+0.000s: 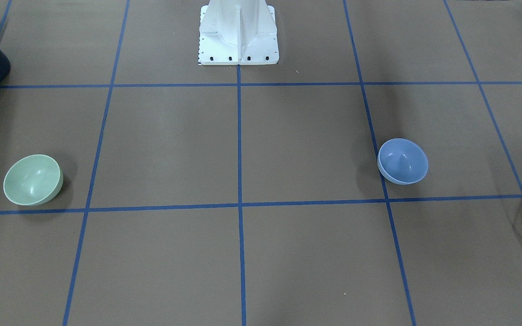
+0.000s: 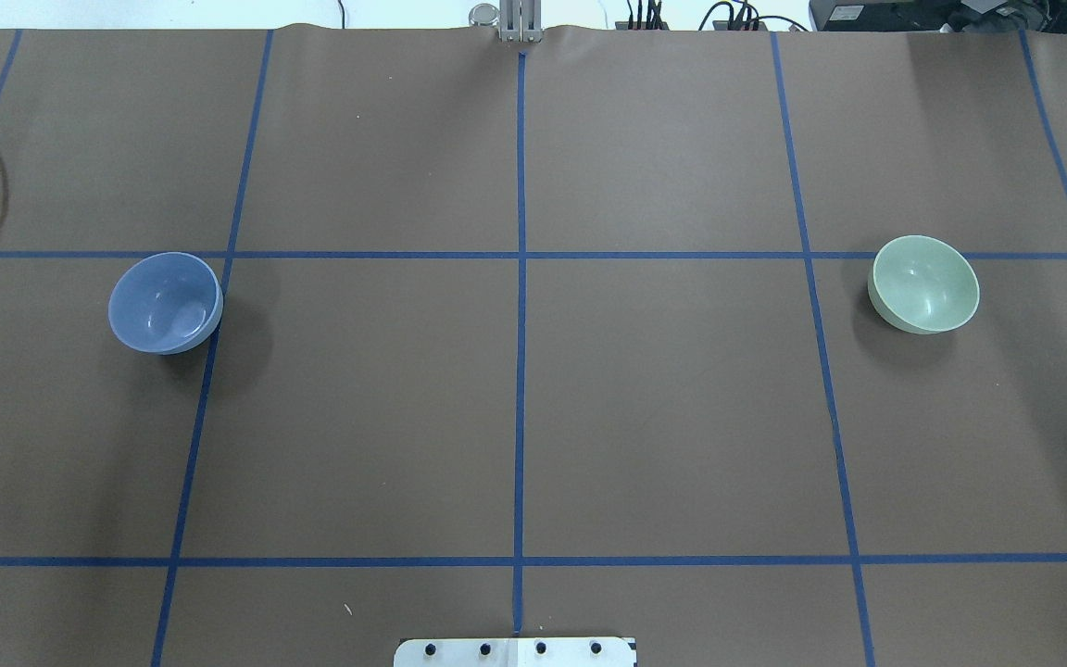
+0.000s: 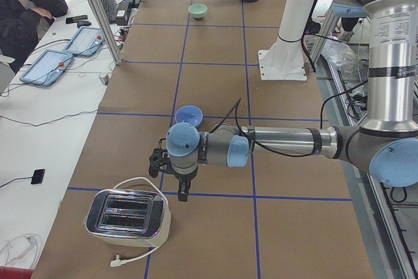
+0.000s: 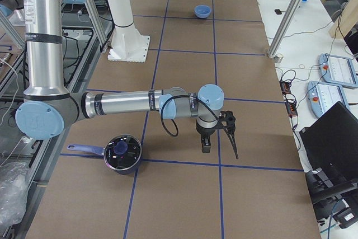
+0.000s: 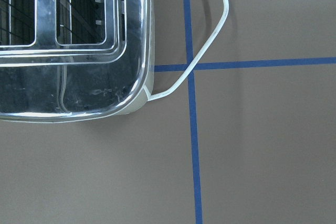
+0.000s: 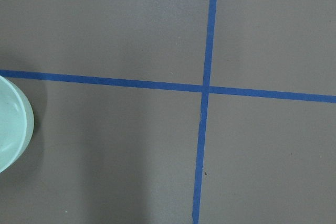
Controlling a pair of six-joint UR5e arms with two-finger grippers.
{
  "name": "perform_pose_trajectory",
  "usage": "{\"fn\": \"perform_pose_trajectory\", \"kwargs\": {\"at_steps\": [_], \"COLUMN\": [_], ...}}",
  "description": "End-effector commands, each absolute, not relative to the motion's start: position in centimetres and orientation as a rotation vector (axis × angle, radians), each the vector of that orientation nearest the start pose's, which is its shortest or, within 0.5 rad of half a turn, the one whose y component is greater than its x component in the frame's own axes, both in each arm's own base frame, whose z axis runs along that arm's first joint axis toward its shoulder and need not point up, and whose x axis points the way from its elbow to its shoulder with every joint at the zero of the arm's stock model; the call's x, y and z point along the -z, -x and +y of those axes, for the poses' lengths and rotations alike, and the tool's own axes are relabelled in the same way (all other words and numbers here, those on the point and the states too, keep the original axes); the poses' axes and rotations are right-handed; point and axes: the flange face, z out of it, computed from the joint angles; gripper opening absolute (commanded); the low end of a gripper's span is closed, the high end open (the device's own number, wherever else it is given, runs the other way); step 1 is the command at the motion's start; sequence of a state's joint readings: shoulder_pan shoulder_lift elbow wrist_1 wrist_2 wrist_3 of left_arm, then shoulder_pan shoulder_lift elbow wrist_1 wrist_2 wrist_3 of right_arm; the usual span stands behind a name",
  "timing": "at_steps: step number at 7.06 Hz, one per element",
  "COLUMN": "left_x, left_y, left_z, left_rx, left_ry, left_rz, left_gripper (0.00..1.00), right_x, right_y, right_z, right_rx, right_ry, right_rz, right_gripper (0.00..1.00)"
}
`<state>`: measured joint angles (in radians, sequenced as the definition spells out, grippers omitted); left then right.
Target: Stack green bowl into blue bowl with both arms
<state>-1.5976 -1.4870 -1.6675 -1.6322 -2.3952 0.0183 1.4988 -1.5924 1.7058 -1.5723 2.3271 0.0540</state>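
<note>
1 green bowl (image 2: 924,283), 1 blue bowl (image 2: 166,302), well apart.

no writing, number or brand could be read from where i stood. the green bowl (image 2: 924,283) and the blue bowl (image 2: 165,302) were plain, and any marks on the toaster (image 3: 127,217) were too small to make out.

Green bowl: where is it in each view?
Front-facing: green bowl lower left.
Overhead: right of centre.
Exterior left: top, far end.
Exterior right: not visible.
Left wrist: not in it.
Right wrist: left edge, cut off.
Landmark: white base plate, in all four exterior views.
</note>
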Motion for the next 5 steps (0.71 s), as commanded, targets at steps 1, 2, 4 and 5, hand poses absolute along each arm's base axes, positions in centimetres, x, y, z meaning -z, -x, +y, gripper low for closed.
{"fn": "perform_pose_trajectory", "kwargs": {"at_steps": [1, 2, 4, 5], "left_x": [-64.1, -63.7, -61.7, -58.8], "left_y": [7.2, 7.2, 7.2, 7.3], "left_z": [-46.0, -46.0, -46.9, -49.6], "left_rx": [-0.025, -0.028, -0.045, -0.073], "left_ry": [-0.09, -0.096, -0.137, -0.21], "left_rz": [0.821, 0.83, 0.83, 0.826], "left_gripper": [0.98, 0.98, 0.98, 0.98], "right_x": [-60.4, -60.2, -58.3, -57.5], "right_y": [-3.0, -3.0, -2.9, -2.9], "right_z": [-49.1, -49.2, -49.9, -50.3], "right_rx": [0.06, 0.063, 0.076, 0.083], "right_ry": [-0.06, -0.064, -0.099, -0.115], "right_rz": [-0.761, -0.761, -0.764, -0.766], "right_gripper": [1.0, 1.0, 1.0, 1.0]}}
